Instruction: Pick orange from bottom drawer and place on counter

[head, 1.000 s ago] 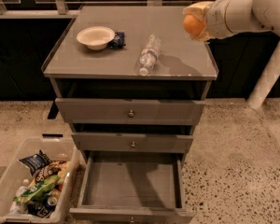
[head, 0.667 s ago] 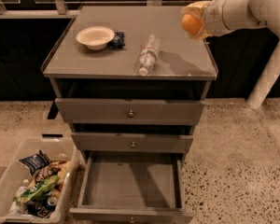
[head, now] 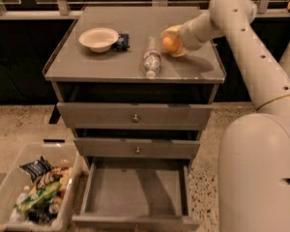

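The orange (head: 171, 43) is held in my gripper (head: 173, 41) just above the counter (head: 111, 62), to the right of the lying water bottle. The gripper is shut on the orange, and its pale fingers wrap the fruit from above and behind. My arm (head: 241, 42) reaches in from the right. The bottom drawer (head: 135, 190) is pulled open below and its inside shows nothing in it.
A white bowl (head: 99, 38) and a small dark packet (head: 121, 41) stand at the counter's back left. A clear water bottle (head: 152, 58) lies in the middle. A clear bin (head: 9, 192) of snack packets stands on the floor at lower left. The two upper drawers are shut.
My arm now fills the right side. The gripper with the orange has moved left and down over the counter, close to the bottle.
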Robot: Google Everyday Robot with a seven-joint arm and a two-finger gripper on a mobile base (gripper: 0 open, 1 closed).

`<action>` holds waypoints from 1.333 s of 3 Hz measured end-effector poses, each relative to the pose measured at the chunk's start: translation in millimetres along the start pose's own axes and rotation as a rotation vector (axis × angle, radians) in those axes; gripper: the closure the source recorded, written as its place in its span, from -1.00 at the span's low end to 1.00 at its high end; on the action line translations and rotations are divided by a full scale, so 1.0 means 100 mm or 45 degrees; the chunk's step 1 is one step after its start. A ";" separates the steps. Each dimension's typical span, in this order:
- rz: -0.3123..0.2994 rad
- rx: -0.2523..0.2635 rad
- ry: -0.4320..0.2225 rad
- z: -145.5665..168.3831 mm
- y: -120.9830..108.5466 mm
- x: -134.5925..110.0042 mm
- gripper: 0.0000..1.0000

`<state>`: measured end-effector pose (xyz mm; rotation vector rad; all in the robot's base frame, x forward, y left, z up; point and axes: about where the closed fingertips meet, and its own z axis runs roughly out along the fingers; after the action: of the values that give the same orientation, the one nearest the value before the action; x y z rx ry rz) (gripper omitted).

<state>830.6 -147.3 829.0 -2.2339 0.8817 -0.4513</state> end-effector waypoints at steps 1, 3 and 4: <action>0.000 0.000 0.000 -0.02 -0.02 0.00 0.84; 0.000 0.000 0.000 -0.02 -0.02 0.00 0.05; 0.000 0.000 0.000 -0.02 -0.02 0.00 -0.42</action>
<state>830.6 -147.2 831.9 -2.2340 0.8817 -0.4511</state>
